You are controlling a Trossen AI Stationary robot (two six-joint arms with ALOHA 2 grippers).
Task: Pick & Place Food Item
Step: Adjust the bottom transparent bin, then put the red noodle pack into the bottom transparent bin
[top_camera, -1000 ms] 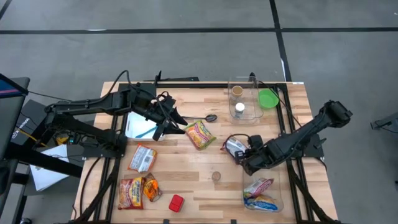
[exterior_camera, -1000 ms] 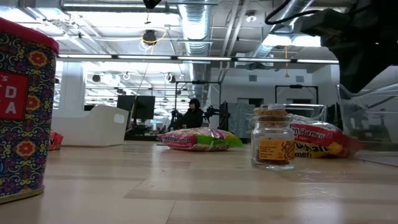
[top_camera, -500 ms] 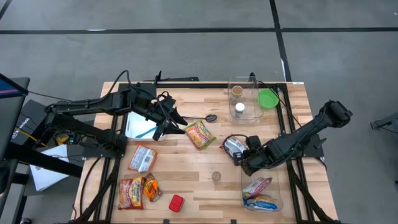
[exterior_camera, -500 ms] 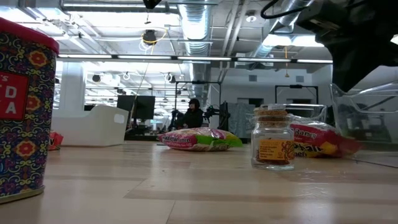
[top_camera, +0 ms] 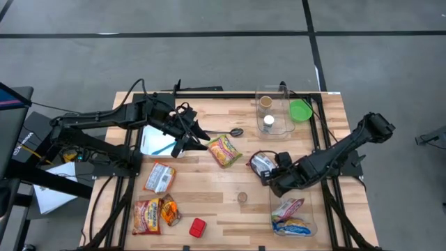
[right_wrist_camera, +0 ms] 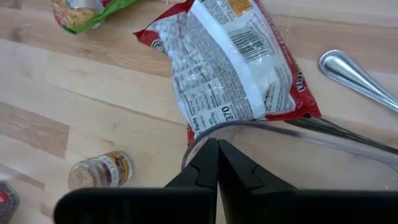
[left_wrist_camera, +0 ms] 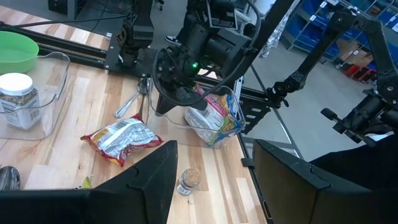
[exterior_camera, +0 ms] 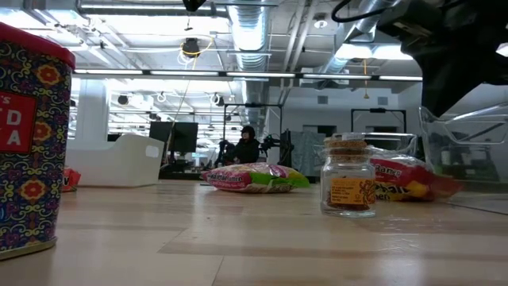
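Note:
A red-and-silver snack packet [top_camera: 263, 164] lies flat on the wooden table, and it also shows in the right wrist view [right_wrist_camera: 230, 68]. My right gripper [top_camera: 274, 184] is shut just near of it, its tips [right_wrist_camera: 217, 149] over the far corner of a clear container [top_camera: 309, 201]. That container holds another packet [top_camera: 289, 216]. My left gripper [top_camera: 189, 137] is open and empty beside the white bin [top_camera: 155, 139] at the far left. My right gripper's shut fingertips [right_wrist_camera: 210, 163] stand at the clear container's rim [right_wrist_camera: 194, 138], slanting down from the table's right. I cannot tell whether they touch the rim.
A green-yellow packet [top_camera: 224, 150] and a spoon [top_camera: 235, 132] lie mid-table. A small spice jar [top_camera: 242, 197] stands near the right gripper. A second clear container [top_camera: 273, 92] with jars and a green bowl [top_camera: 301, 110] stand at the back. Packets [top_camera: 159, 176] and a red can [top_camera: 198, 227] are near left.
My right gripper has shifted a little toward the clear container and has stayed at about the same height. Its fingers stay shut. The left arm has kept still.

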